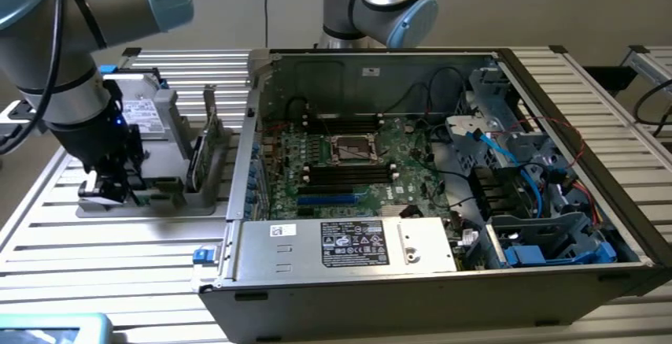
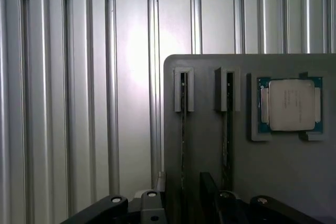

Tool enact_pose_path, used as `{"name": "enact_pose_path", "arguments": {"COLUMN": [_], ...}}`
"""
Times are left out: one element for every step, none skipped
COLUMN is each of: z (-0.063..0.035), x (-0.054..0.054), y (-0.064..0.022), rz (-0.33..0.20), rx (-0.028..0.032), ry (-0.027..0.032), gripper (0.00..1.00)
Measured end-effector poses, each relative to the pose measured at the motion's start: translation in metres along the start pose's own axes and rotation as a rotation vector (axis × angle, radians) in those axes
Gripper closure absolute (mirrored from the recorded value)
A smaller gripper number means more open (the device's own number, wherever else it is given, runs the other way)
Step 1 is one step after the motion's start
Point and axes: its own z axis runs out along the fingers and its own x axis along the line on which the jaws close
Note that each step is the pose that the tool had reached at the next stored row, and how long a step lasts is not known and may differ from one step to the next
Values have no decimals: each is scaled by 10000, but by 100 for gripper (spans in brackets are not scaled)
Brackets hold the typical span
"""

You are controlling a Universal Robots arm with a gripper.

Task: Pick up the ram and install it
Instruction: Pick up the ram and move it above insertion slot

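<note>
The gripper (image 1: 105, 193) hangs low over the grey parts holder (image 1: 200, 200), which sits on the slatted aluminium bench (image 1: 116, 265) at the exterior view's left, just beside the open computer case (image 1: 420, 297).

In the wrist view the ram (image 2: 183, 135) stands on edge in one of the holder's (image 2: 294, 182) two slotted guides and shows as a thin dark line. The jaws of the gripper (image 2: 182, 188) stand apart, one on each side of that stick near its closer end, and the gap between them is much wider than the stick. I cannot tell whether either one touches it. A second stick (image 2: 227, 140) stands in the neighbouring guide, parallel and just beside. Past it, a square silver processor (image 2: 290, 104) lies flat in its own recess. The ribbed bench (image 2: 68, 108) runs alongside the holder.

Inside the case the motherboard (image 1: 404, 172) lies flat. Its processor socket (image 1: 355, 151) sits between two banks of dark memory slots (image 1: 347, 175), well apart from the gripper. A labelled power supply (image 1: 347, 243) lies along the near edge.
</note>
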Motion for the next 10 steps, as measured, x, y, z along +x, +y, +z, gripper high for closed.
{"name": "enact_pose_path", "arguments": {"z": [6,12,19,28,38,49,60,69,69,68], "x": [0,0,0,0,0,0,0,0,0,0], "y": [0,0,0,0,0,0,0,0,0,0], "rz": [0,0,-1,0,0,0,-1,-1,-1,-1], "rx": [-8,-18,-27,-35,-41,-44,-46,-46,-47,-49], "ry": [-3,-5,-7,-9,-11,-12,-14,-16,-16,-15], "gripper": [61,61,61,61,63,63,70,76,76,82]}}
